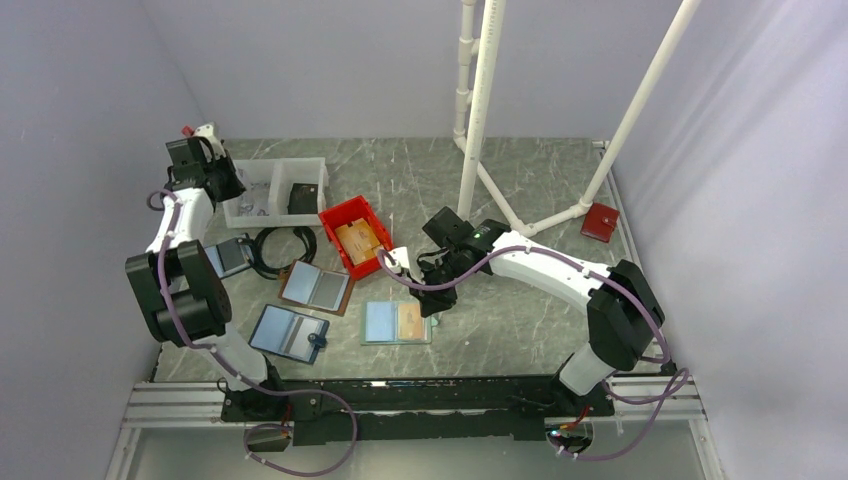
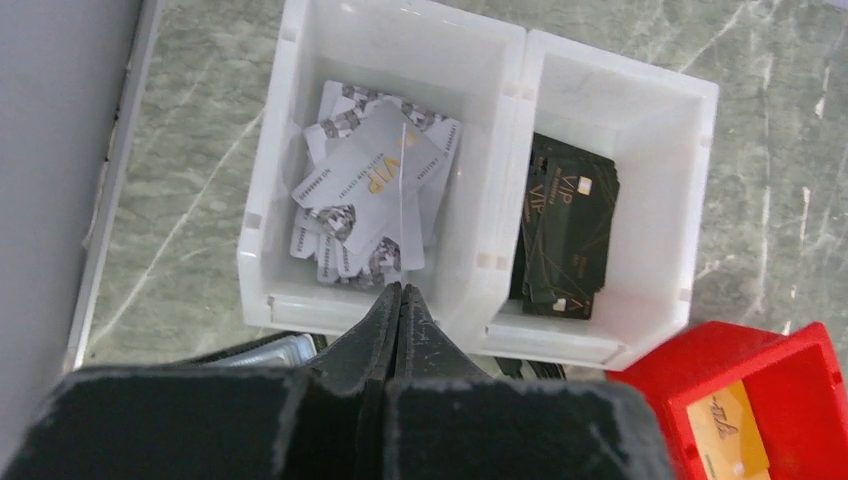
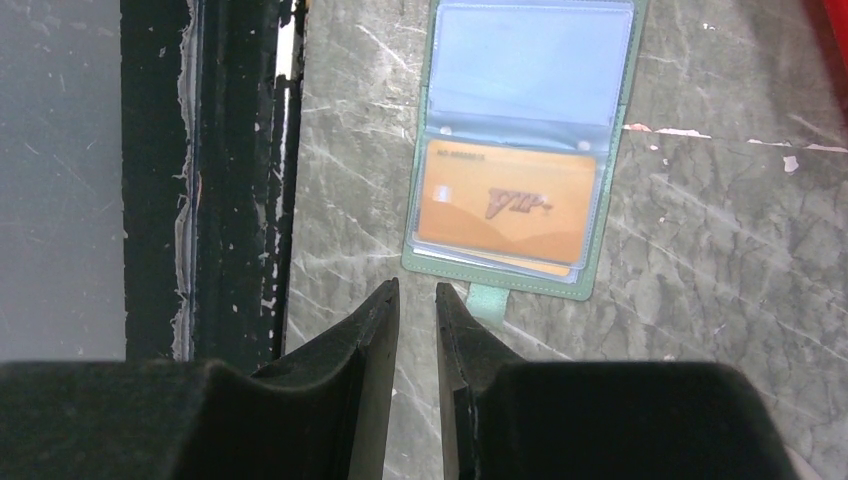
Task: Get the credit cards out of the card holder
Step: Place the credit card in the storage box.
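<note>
In the right wrist view, the holder (image 3: 520,150) is cut off at 12 o'clock, and its tab (image 3: 492,298) sits partly behind the right finger (image 3: 465,340). Under the orange card (image 3: 505,205), a second card (image 3: 520,266) shows only a thin strip. In the left wrist view, the red bin (image 2: 800,370) is cut off at 4 o'clock. The lower white cards (image 2: 370,180) are mostly covered.

L hand (image 2: 401,290) is shown closed, fingers pressed together, tips over the near wall of a white bin (image 2: 522,70). Pale VIP cards (image 2: 370,180) are piled in its L compartment, dark cards (image 2: 565,225) in the R. A red bin (image 2: 790,365) is seen lower R on the grey surface (image 2: 190,150).
</note>
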Motion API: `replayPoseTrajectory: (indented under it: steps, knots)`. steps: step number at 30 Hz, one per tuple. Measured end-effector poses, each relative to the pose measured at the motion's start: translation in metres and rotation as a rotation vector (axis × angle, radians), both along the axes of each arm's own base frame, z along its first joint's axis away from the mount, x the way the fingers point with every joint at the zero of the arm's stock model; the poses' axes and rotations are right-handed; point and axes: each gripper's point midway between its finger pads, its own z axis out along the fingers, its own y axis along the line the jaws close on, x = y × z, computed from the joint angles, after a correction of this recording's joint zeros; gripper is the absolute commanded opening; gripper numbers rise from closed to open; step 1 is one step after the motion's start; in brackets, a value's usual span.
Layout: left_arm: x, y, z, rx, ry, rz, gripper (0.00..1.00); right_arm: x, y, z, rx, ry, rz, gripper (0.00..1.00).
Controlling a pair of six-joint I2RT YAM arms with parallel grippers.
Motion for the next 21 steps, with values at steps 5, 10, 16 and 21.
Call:
replayPoseTrajectory:
  steps: [5,10,16,21]
  knots:
    - [0.013,0.011,-0.010,0.015,0.022,-0.004,0.00,-0.001,0.000,0.000,-0.001,0.000,0.003,0.23]
    - [0.023,0.011,-0.028,-0.028,0.067,-0.030,0.00,0.000,0.000,-0.001,-0.005,-0.003,0.003,0.23]
    - [0.051,0.023,-0.048,-0.067,0.174,-0.017,0.58,0.000,-0.001,-0.003,-0.014,-0.005,0.005,0.23]
    - [0.039,0.039,-0.046,-0.028,0.226,0.102,0.68,0.001,-0.001,-0.005,-0.019,-0.007,0.005,0.23]
